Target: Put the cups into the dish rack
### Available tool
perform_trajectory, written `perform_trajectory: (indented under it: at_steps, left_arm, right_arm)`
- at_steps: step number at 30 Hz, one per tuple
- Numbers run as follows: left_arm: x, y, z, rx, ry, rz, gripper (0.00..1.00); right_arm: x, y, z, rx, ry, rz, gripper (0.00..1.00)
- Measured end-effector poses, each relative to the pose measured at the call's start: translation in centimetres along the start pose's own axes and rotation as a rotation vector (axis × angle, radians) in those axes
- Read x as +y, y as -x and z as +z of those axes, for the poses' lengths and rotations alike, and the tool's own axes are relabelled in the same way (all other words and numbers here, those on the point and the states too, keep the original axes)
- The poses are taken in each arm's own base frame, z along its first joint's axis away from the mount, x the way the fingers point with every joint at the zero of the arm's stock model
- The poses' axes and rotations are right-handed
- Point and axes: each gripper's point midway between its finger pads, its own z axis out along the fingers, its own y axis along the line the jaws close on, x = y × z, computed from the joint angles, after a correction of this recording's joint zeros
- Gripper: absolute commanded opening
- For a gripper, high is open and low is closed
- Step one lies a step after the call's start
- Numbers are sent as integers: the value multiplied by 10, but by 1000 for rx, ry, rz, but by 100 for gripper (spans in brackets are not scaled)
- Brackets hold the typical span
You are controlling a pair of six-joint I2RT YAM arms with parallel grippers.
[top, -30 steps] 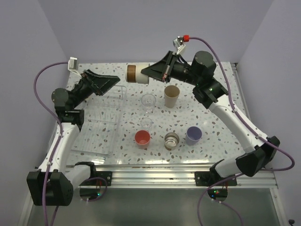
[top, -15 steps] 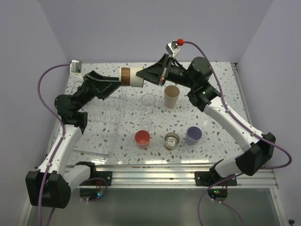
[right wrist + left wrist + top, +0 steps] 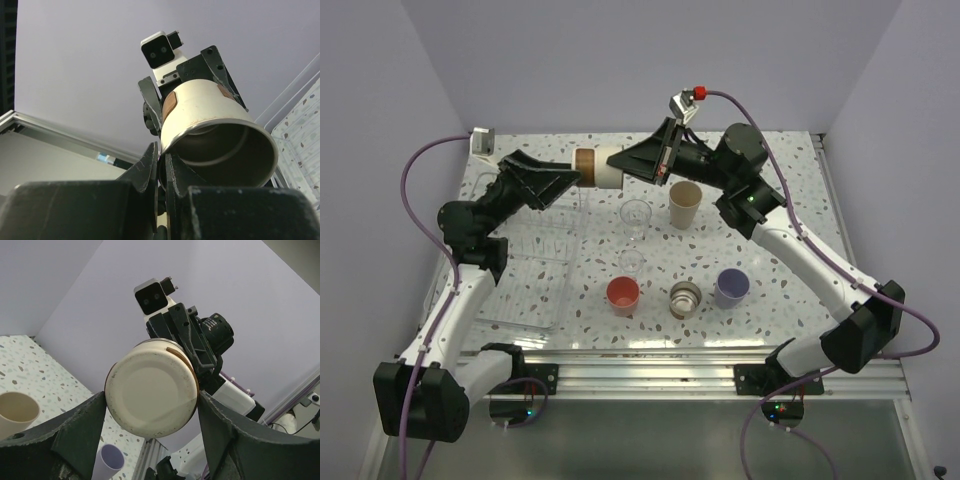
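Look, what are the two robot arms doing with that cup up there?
The right hand pinches the rim of a cream cup, holding it sideways in the air. The left hand has fingers on both sides of its bottom, likely to take it; whether they squeeze, I can't tell. Other cups stand on the table beside the dish rack.

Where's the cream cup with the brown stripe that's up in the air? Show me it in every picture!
Top view: the cream cup is lying sideways up in the air, near the back, left of the middle.
Left wrist view: right in the middle, its flat bottom facing us.
Right wrist view: middle right, its open mouth facing us.
Shared landmark: the beige cup, in the top and left wrist views only.
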Motion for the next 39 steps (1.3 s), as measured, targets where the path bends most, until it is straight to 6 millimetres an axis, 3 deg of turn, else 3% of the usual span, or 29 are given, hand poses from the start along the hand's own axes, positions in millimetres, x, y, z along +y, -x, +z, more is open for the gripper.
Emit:
perform_trajectory:
  at_steps: [5,12,15,16,19,21,22,23,24,26,29,32,36,39]
  left_arm:
    - [1,0,0,-3,4,-1,79]
    - [2,1,3,-3,7,5,76]
    - [4,0,4,-3,12,3,54]
    - [4,1,4,-5,13,5,39]
    - [6,1,5,-6,21,0,23]
    - [8,2,6,-1,31,16,19]
    - [10,3,8,7,45,25,15]
    - [13,5,11,25,71,38,13]
    - [16,7,13,39,96,51,8]
    - [23,16,21,64,163,90,3]
    - [46,36,33,86,309,150,0]
    - [90,49,27,109,533,203,0]
    - [161,49,-10,189,882,236,0]
    - [205,40,-47,293,1119,257,0]
  right_arm:
    - [-2,0,0,-2,-2,0,0]
    - [-8,-7,5,17,-8,11,0]
    - [-11,-7,6,18,-12,12,0]
    - [-12,-6,7,15,-15,12,0]
    - [-14,-5,7,13,-17,12,0]
    - [-16,-4,7,10,-23,8,0]
    - [-18,-3,7,8,-30,4,12]
    - [-22,0,6,-4,-49,-1,42]
    - [-23,2,6,-10,-63,-11,60]
    - [-32,9,3,-28,-129,-52,83]
    - [-45,5,-5,-8,-252,-141,90]
    - [-64,3,-29,-1,-395,-200,93]
    - [-83,11,-67,-32,-557,-256,93]
    - [-88,11,-84,-38,-620,-290,93]
